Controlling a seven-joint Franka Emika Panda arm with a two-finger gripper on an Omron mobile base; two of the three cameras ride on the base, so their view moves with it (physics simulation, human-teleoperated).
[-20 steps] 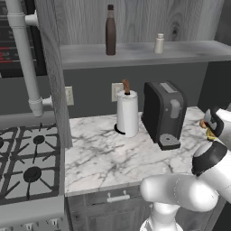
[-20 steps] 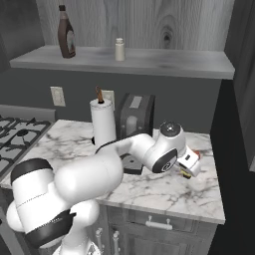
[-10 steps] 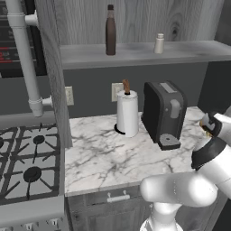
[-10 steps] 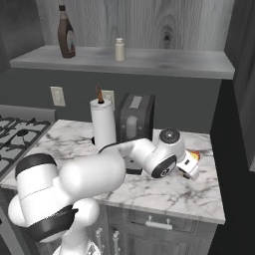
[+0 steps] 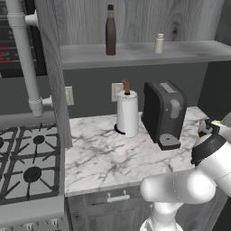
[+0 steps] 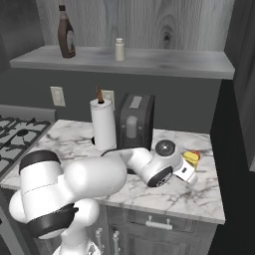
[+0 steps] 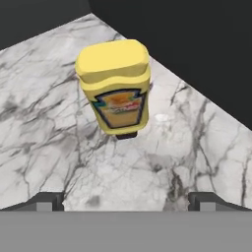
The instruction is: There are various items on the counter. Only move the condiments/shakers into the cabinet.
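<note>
**At the counter's right end: approach to the last condiment**

Near the right edge of the counter (image 5: 103, 149), the yellow squeeze bottle (image 7: 114, 83) stands cap-down, just ahead of the gripper (image 7: 126, 199), whose fingers stand wide apart and empty. A sound grasp likely means advancing squarely until the label sits between the fingertips, then closing on the body. Count: one bottle on the counter; one dark brown bottle (image 5: 110, 30) and one shaker (image 5: 159, 43) on the cabinet (image 5: 135, 53) shelf; one paper-towel roll (image 5: 127, 113); one coffee machine (image 5: 164, 113).

even, soft rendered light, no glare; no visible shadow under the yellow bottle (image 7: 114, 86) on the bench (image 7: 44, 98); all views sharp, undistorted.
</note>
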